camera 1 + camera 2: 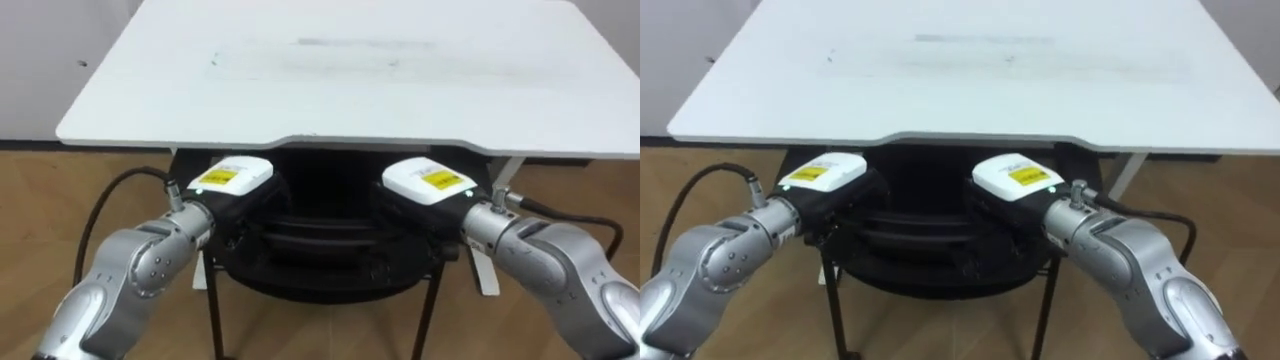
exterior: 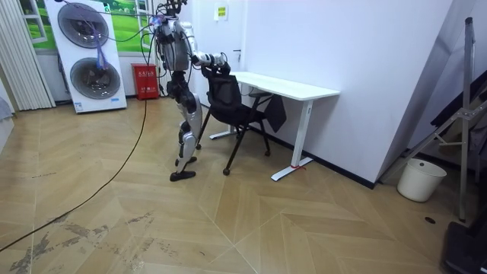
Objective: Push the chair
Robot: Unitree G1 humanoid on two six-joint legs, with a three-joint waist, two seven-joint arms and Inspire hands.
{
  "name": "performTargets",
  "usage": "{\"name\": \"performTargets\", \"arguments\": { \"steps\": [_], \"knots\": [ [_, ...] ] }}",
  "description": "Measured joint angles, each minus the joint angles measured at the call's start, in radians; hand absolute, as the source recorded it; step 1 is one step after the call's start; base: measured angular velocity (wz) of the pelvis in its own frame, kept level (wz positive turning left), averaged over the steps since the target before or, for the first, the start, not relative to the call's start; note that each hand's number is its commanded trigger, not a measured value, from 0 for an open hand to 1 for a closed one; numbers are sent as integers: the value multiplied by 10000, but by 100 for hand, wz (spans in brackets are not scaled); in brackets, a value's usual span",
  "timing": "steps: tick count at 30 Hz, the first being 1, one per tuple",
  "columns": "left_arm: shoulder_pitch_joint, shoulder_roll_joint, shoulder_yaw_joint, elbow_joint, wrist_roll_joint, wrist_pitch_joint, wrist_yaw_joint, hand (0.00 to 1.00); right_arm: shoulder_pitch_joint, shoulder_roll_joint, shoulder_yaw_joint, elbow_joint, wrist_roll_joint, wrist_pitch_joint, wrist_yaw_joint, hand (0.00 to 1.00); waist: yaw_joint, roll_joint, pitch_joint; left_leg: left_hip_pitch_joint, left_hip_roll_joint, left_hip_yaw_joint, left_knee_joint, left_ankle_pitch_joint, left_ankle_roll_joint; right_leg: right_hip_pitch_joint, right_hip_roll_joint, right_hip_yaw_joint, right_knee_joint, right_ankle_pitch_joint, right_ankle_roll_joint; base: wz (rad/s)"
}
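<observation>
A black chair (image 1: pixel 320 272) stands in front of me, its seat reaching under the front edge of the white desk (image 1: pixel 350 80). My left hand (image 1: pixel 232 180) rests at the left of the top of the chair's back. My right hand (image 1: pixel 428 182) rests at the right of it. Each hand has a white cover with a yellow label on its back. In the room view I stand behind the chair (image 2: pixel 228 103) with both arms stretched forward to its back, and the desk (image 2: pixel 289 86) is against the wall.
The desk's white leg (image 1: pixel 487 270) stands right of the chair. In the room view a white appliance (image 2: pixel 84 53) and a red box (image 2: pixel 144 81) are behind me. A white bin (image 2: pixel 420 179) and a metal stand (image 2: pixel 464 114) are far to the room view's right. Open wooden floor lies around.
</observation>
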Motion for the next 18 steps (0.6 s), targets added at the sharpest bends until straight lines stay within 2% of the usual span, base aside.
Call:
{"name": "performTargets", "arguments": {
  "steps": [3,6,7,8,10,14,15,18],
  "knots": [
    [-9,27,65,-75,120,76,-116,100,11,1,-84,-94,-5,40,55,100,-73,6,3,81,3,244,20,-115,104,-23,-78,164,64,-18,74,-23],
    [-16,14,195,-75,128,103,-131,100,13,0,-136,-174,-74,12,19,100,-51,27,10,148,46,706,95,-287,219,-281,-254,293,462,-102,171,-44],
    [-14,12,242,-72,133,146,-134,100,18,13,-136,-239,-211,-40,15,100,-6,35,17,233,78,944,85,-370,258,-376,-336,246,630,-121,207,-71],
    [-13,13,261,-70,130,210,-156,100,18,42,-135,-238,-237,-25,-70,100,200,57,26,345,160,1302,61,-456,297,-509,-419,151,823,-105,237,-81],
    [-7,-12,335,-76,142,213,-166,100,15,58,-174,-156,-241,-11,-270,100,393,122,44,397,335,1778,96,-618,350,-582,-518,-272,762,-37,318,-85],
    [-11,-109,552,-76,307,267,-128,100,17,96,-167,-134,-453,135,-651,100,723,386,71,488,693,2689,-2,-769,436,-780,-442,-476,291,482,410,-72],
    [-11,-108,588,-76,307,268,-98,100,18,97,-175,-137,-459,176,-712,100,725,435,92,487,743,2773,-2,-780,454,-800,-443,-551,237,572,425,-55],
    [31,-109,635,-84,307,339,75,100,61,91,-301,-105,-546,322,-892,100,568,467,80,491,716,2970,-177,-751,548,-857,-455,-643,28,748,509,-19]
  ]
}}
